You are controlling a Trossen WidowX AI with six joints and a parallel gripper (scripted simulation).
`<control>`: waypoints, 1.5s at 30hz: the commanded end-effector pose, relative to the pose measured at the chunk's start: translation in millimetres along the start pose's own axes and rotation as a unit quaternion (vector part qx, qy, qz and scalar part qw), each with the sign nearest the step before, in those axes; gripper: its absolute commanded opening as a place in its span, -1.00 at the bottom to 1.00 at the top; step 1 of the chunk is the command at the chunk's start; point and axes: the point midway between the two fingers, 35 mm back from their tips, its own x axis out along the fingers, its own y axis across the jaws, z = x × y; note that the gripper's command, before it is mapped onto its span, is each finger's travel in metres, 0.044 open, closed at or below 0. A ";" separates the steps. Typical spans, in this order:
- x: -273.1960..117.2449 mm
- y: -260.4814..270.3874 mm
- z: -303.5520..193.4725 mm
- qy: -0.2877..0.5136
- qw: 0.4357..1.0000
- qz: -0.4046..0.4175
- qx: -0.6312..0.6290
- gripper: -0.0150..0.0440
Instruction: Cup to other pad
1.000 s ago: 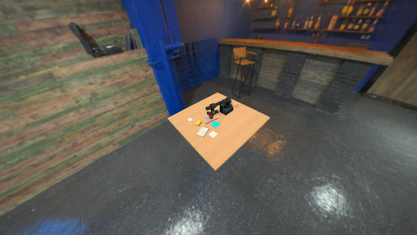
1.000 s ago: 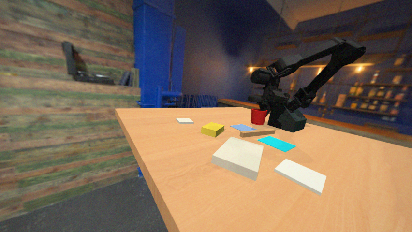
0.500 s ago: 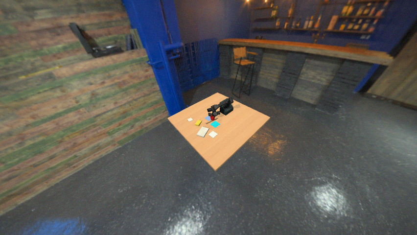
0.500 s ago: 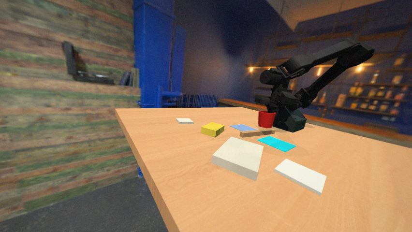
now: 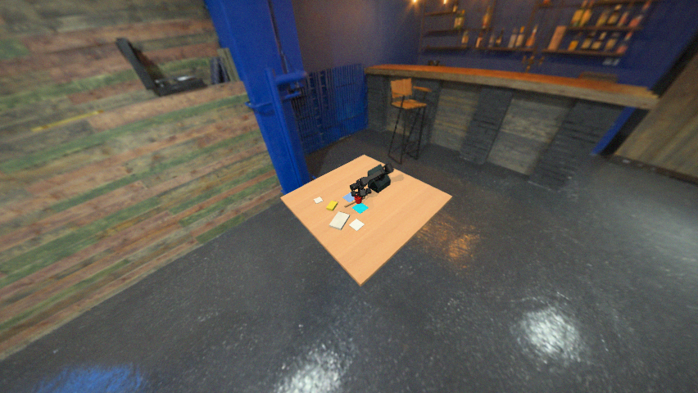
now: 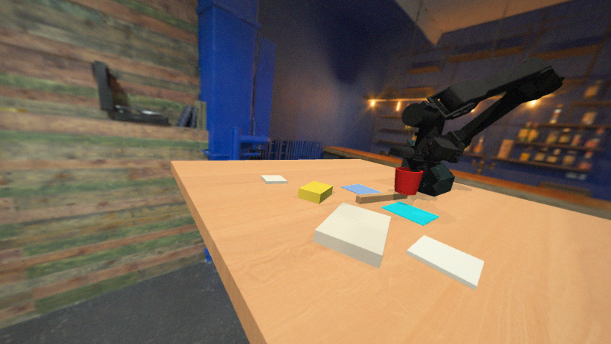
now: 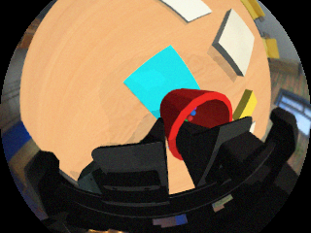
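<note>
My gripper is shut on the wall of the red cup. The cup is held off the table, close to upright in the exterior view. Several marbles lie inside it in the wrist view. The cyan pad lies bare, just beyond the cup in the wrist view. The blue pad lies on the other side of the wooden bar, with no cup on it. It is hidden in the wrist view.
The wooden bar lies between the pads, one end behind the cup. A yellow block, a large cream block, a white tile and a small white tile lie farther off.
</note>
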 end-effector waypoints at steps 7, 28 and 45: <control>-2.2 9.7 27.1 -0.004 1.000 -0.001 -0.003 -0.49; 22.6 10.5 31.0 -0.004 1.000 -0.001 -0.003 -0.49; 45.3 11.7 31.4 -0.005 1.000 -0.001 -0.003 -0.49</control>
